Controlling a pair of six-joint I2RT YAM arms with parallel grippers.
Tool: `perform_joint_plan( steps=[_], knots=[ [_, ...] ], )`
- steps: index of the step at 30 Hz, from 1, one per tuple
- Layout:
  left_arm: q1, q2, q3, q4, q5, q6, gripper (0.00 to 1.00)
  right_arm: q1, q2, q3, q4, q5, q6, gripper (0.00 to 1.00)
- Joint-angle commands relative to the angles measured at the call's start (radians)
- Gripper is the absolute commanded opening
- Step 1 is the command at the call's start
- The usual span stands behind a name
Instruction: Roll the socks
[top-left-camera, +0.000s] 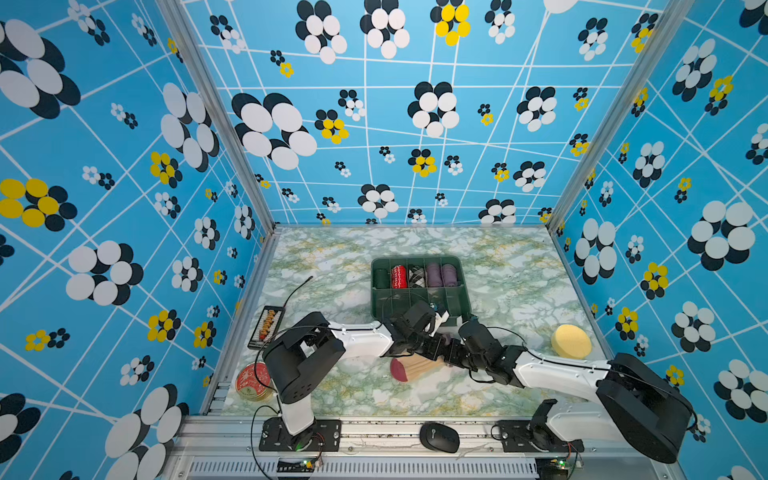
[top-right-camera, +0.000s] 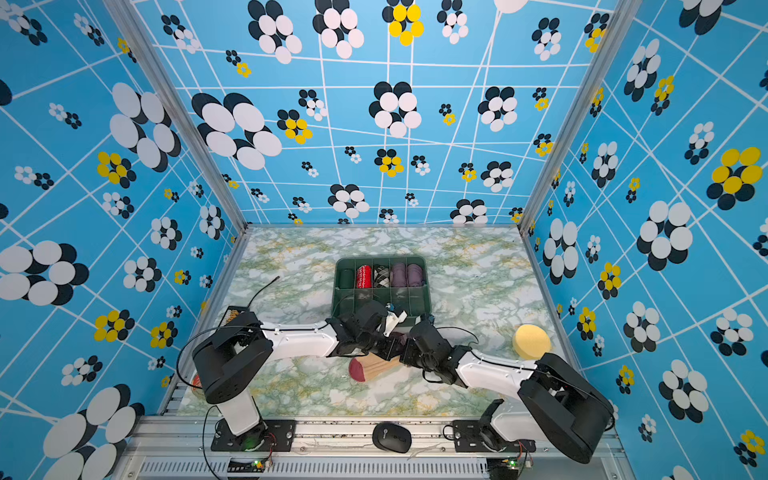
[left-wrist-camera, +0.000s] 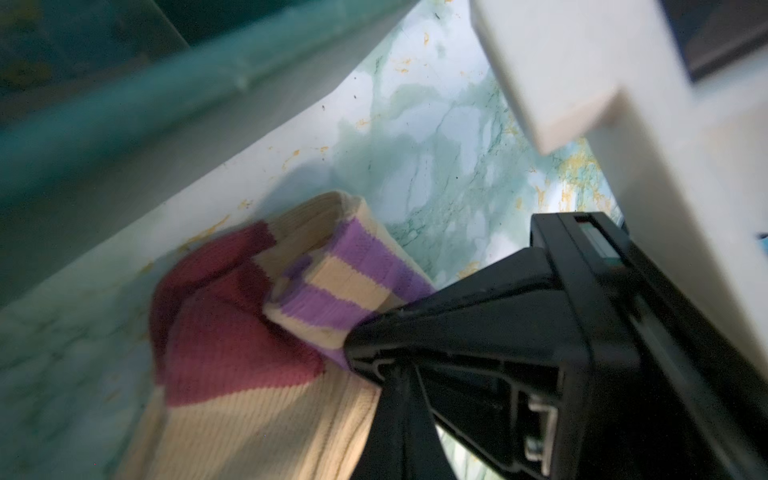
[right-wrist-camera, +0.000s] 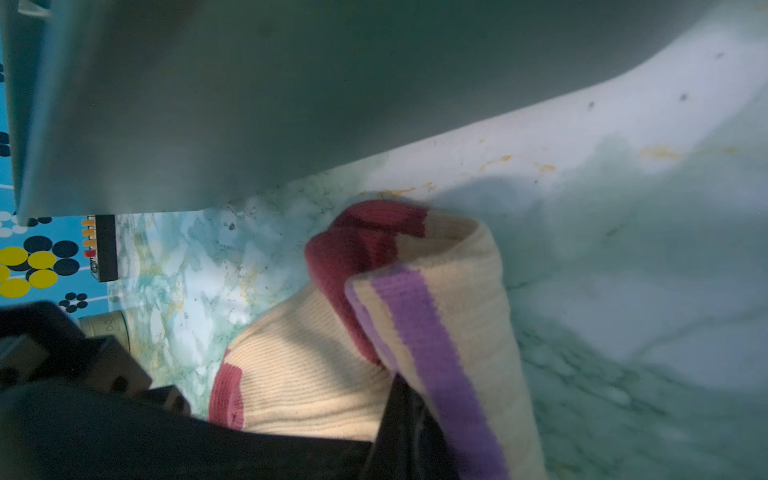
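The socks lie near the middle of the marbled table, tan and ribbed, with the maroon toe pointing left. Their striped cuff end is lifted and folded back toward the maroon heel. Both arms meet over that end. My left gripper is shut on the socks' purple-striped cuff. My right gripper is shut on the socks too, with the purple-striped cuff draped over its fingers. In both top views the arms hide the cuff.
A green divided tray stands just behind the grippers, holding a red roll and purple rolls. A yellow sponge lies right. A black abacus-like bar and a red tin lie left. A mouse sits on the front rail.
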Motion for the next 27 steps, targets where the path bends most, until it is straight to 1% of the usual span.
perform_joint_plan(
  steps=[1, 6, 13, 17, 20, 27],
  knots=[
    [0.009, -0.023, -0.009, 0.198, -0.078, -0.025, 0.00, 0.019, 0.030, -0.054, -0.148, -0.122, -0.024, 0.00],
    [0.009, -0.056, -0.029, 0.226, -0.066, -0.042, 0.00, 0.019, 0.017, -0.057, -0.177, -0.133, -0.032, 0.00],
    [0.009, -0.139, -0.053, 0.168, -0.077, -0.034, 0.00, 0.019, -0.043, -0.072, -0.230, -0.155, -0.024, 0.00],
    [0.009, -0.158, -0.068, 0.156, -0.076, -0.041, 0.00, 0.019, -0.090, -0.084, -0.267, -0.147, -0.019, 0.00],
    [0.002, -0.158, -0.084, 0.168, -0.065, -0.057, 0.00, 0.018, -0.119, -0.091, -0.293, -0.131, -0.011, 0.00],
    [-0.035, -0.150, -0.113, 0.177, -0.065, -0.073, 0.00, 0.019, -0.247, -0.134, -0.313, -0.029, 0.048, 0.00]
  ],
)
